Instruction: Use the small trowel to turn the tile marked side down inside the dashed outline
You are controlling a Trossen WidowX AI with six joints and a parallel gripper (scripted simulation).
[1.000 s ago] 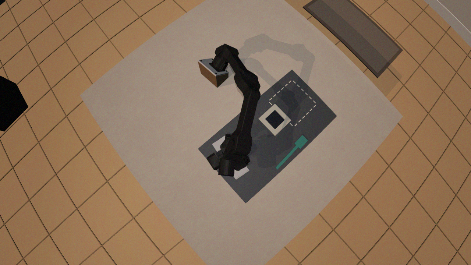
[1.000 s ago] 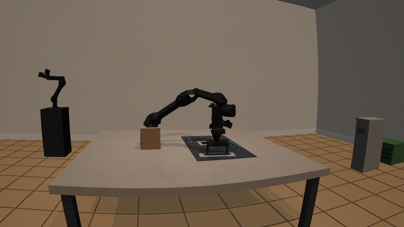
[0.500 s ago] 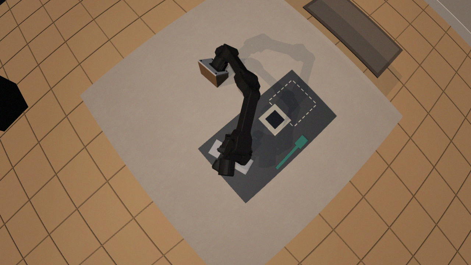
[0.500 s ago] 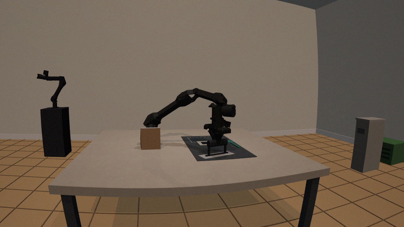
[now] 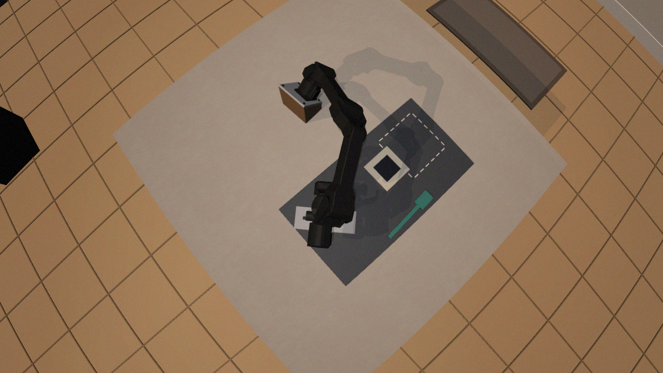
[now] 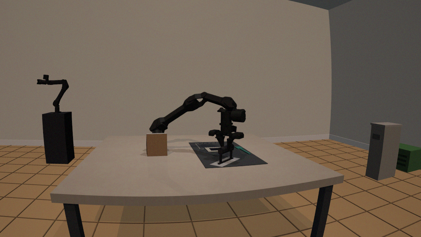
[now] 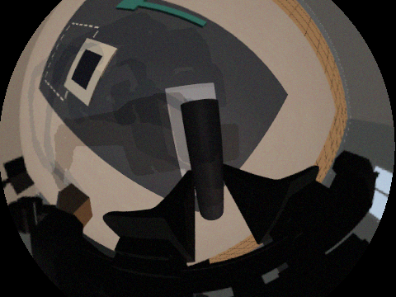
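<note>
A trowel [image 5: 345, 224] [image 6: 225, 149] [image 7: 202, 128] has a dark round handle on two posts above a pale flat blade. My gripper [image 6: 226, 144] [image 7: 206, 171] points down and is shut on that handle. The blade is low over the near-left end of the mat; whether it touches cannot be told. In the top view the arm hides the fingers and handle. The tile [image 5: 387, 168] [image 7: 87, 69] is cream with a dark square mark facing up. It lies flat on the mat, mostly outside the dashed outline [image 5: 411, 113], covering a stretch of its near-left side.
A teal flat-headed tool [image 5: 424, 199] [image 6: 239, 148] [image 7: 173, 12] lies on the dark mat [image 5: 345, 271], near its right edge. The arm's base stands on a brown box [image 5: 292, 102] [image 6: 157, 144] on the table [image 5: 199, 153]. A second arm [image 6: 61, 91] stands on a black pedestal away from the table.
</note>
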